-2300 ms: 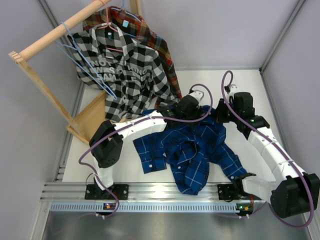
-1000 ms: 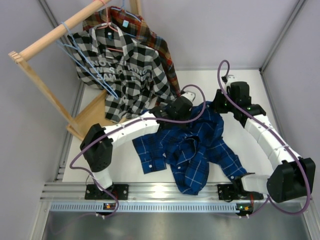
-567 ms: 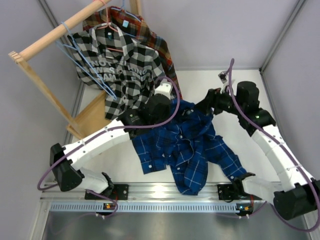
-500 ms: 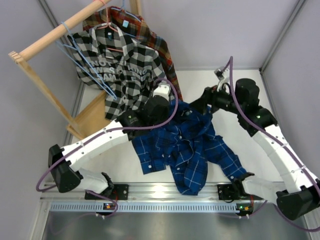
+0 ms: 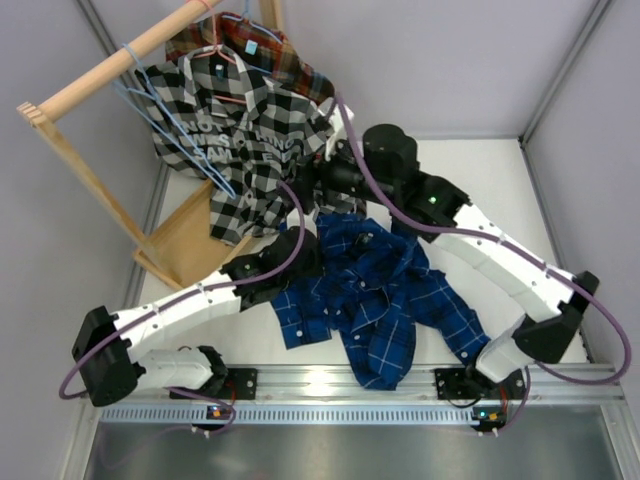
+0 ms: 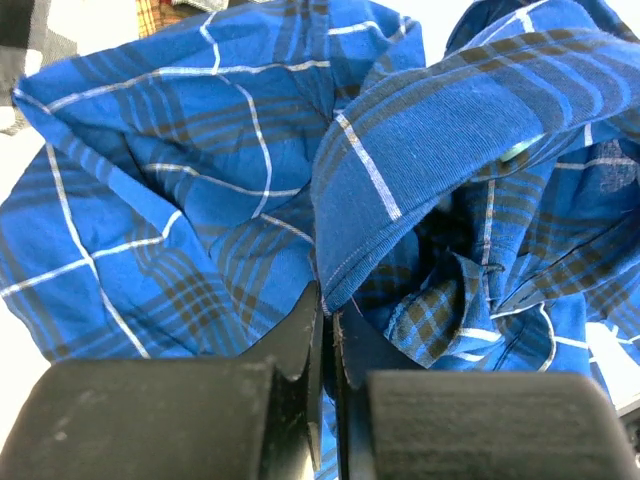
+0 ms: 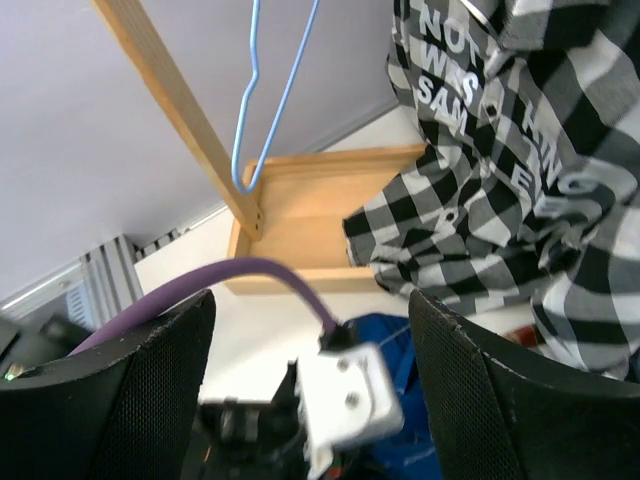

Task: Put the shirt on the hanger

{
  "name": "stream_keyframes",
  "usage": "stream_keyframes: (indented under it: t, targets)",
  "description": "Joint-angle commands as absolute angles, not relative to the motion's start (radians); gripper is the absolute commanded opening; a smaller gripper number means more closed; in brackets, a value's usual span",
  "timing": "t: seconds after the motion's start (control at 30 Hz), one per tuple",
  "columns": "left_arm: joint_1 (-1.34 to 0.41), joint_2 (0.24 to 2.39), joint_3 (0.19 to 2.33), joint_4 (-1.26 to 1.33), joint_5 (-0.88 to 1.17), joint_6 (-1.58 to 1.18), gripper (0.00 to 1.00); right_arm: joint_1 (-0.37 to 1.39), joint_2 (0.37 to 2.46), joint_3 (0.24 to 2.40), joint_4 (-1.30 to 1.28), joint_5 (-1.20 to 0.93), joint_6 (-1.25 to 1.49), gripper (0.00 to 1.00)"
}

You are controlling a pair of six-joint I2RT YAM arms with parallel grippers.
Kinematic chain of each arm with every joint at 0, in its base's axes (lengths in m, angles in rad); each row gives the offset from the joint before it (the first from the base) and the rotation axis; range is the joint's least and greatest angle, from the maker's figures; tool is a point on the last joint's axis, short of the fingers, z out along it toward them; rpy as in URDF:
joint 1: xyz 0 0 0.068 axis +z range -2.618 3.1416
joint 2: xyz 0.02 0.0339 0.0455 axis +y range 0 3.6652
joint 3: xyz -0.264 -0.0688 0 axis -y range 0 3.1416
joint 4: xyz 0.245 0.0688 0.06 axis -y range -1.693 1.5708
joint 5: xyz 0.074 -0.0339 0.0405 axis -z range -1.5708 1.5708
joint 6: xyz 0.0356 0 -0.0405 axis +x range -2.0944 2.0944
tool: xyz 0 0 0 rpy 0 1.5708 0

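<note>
The shirt (image 5: 385,290), dark blue plaid with pale lines, lies crumpled on the white table. My left gripper (image 5: 300,252) is at the shirt's left upper edge. In the left wrist view its jaws (image 6: 328,305) are shut on a raised fold of the shirt (image 6: 200,180). My right gripper (image 5: 318,180) reaches left above the shirt toward the hung clothes. It is open (image 7: 310,300) with nothing between its fingers. The hanger (image 5: 175,135), thin light-blue wire, hangs from the wooden rail; the right wrist view also shows the hanger (image 7: 284,95).
A wooden rack (image 5: 120,55) with a flat base (image 5: 185,235) stands at the back left. On it hang a black-and-white checked shirt (image 5: 250,130) and a red-brown plaid shirt (image 5: 300,70). Grey walls close in the table on three sides.
My right gripper opened, left the shirt and swung left toward the rack. My left gripper drew back toward the near left and closed on the shirt fold.
</note>
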State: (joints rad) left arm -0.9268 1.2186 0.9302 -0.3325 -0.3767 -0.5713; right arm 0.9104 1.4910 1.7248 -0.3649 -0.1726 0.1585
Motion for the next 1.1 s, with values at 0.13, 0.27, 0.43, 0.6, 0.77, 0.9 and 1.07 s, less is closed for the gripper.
stream_keyframes:
  t: [0.13,0.27,0.43,0.6,0.77,0.9,1.07]
  targets:
    - [-0.919,1.163,0.781,-0.094,-0.413,-0.661,0.00,0.963,1.600,1.858,-0.236,-0.054,0.084,0.75]
    - [-0.882,1.135,0.798,-0.138,-0.459,-0.757,0.00,0.962,1.540,1.708,-0.265,-0.052,0.015,0.80]
    - [-0.824,1.082,0.799,-0.137,-0.485,-0.839,0.00,0.943,1.424,1.490,-0.374,-0.039,-0.066,0.82]
    - [-0.824,1.062,0.720,-0.010,-0.436,-0.798,0.00,0.812,1.351,1.434,-0.307,-0.046,0.053,0.79]
    - [-0.824,1.074,0.612,0.152,-0.364,-0.773,0.00,0.805,1.422,1.618,-0.256,-0.028,0.040,0.75]
    - [-0.824,1.083,0.525,0.273,-0.350,-0.753,0.00,0.813,1.556,1.831,-0.259,-0.031,0.040,0.75]
    - [-0.825,1.152,0.499,0.350,-0.330,-0.727,0.00,0.874,1.730,2.092,-0.376,-0.084,0.031,0.72]
